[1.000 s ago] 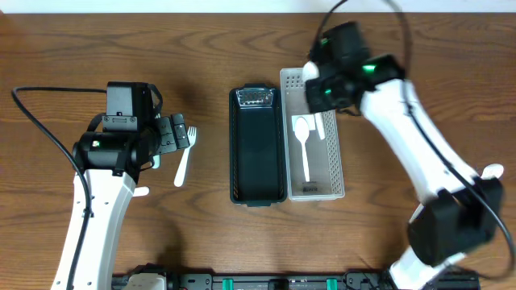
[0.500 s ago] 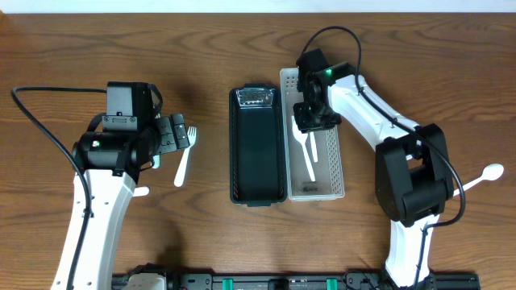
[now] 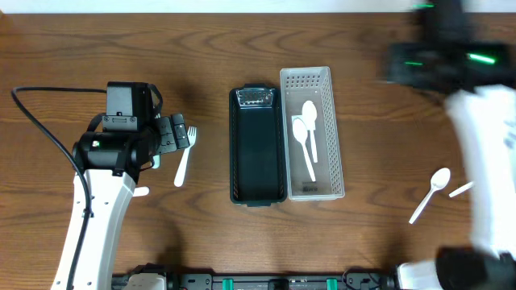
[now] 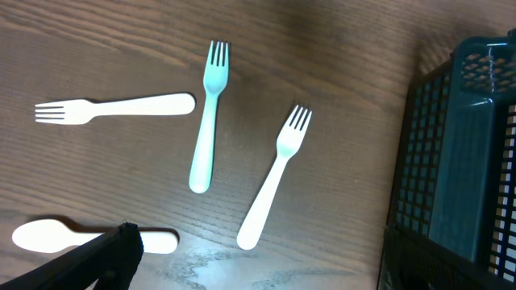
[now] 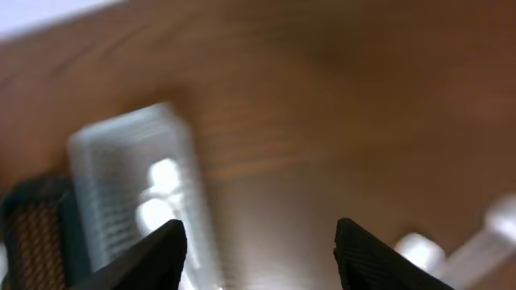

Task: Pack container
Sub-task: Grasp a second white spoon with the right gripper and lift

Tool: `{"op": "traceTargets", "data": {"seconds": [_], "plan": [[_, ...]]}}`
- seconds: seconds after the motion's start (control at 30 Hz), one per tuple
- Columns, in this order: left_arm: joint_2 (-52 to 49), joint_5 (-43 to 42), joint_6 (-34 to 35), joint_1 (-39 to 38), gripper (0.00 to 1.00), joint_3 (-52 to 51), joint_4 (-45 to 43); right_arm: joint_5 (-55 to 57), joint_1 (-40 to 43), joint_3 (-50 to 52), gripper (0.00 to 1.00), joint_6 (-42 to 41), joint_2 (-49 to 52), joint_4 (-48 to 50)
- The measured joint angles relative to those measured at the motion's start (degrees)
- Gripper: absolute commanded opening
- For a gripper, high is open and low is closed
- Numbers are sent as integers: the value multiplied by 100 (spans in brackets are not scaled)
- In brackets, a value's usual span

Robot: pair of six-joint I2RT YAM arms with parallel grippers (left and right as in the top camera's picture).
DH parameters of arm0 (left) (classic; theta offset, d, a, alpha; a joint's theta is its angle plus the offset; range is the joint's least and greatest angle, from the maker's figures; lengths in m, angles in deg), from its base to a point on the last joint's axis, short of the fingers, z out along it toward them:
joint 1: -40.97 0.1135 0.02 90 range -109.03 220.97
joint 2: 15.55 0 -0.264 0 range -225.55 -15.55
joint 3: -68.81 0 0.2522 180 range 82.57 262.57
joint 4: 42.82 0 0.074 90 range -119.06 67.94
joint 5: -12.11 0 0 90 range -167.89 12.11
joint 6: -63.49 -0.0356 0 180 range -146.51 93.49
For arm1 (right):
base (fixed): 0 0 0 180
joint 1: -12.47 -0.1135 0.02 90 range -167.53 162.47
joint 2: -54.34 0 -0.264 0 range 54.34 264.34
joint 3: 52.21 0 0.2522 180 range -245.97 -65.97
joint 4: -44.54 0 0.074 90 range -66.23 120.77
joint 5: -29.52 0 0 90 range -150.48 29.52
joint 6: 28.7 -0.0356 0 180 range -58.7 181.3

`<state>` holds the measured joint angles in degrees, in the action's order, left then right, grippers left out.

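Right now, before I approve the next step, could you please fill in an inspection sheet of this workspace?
Surface: wooden table, no spill seen.
Job's things: white tray holds two spoons. The dark tray stands beside it, no cutlery seen inside. Three forks and the left spoon lie left of the dark tray. The right spoon lies far right.
Clutter: white piece beside the right spoon, too small to tell.
Grippers: left gripper open, empty, by the forks. Right gripper open, empty, view blurred.
Cables: black cable crosses the table at the left arm.
Surroundings: rig base at the near edge.
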<state>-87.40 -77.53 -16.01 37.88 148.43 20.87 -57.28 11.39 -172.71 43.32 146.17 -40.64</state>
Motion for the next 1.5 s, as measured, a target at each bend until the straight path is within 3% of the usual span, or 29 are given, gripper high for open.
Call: {"op": "traceTargets", "data": {"seconds": [0.17,0.4,0.8,1.37,1.43,1.5], "plan": [[0,0,0,0,98,0,0,192,1462,129,65,-282,-317,-682],[0,0,0,0,98,2,-4,61,2426,2006,64,-317,-186,48],[0,0,0,0,98,2,-2,-166,2524,4909,65,-221,-111,2149],[0,0,0,0,98,2,4,-118,2524,6422,76,-267,-166,3661],[0,0,0,0,98,2,20,-66,2527,6489,73,-264,-210,3810],[0,0,0,0,98,2,33,-26,2527,6537,56,-258,-245,3915]]}}
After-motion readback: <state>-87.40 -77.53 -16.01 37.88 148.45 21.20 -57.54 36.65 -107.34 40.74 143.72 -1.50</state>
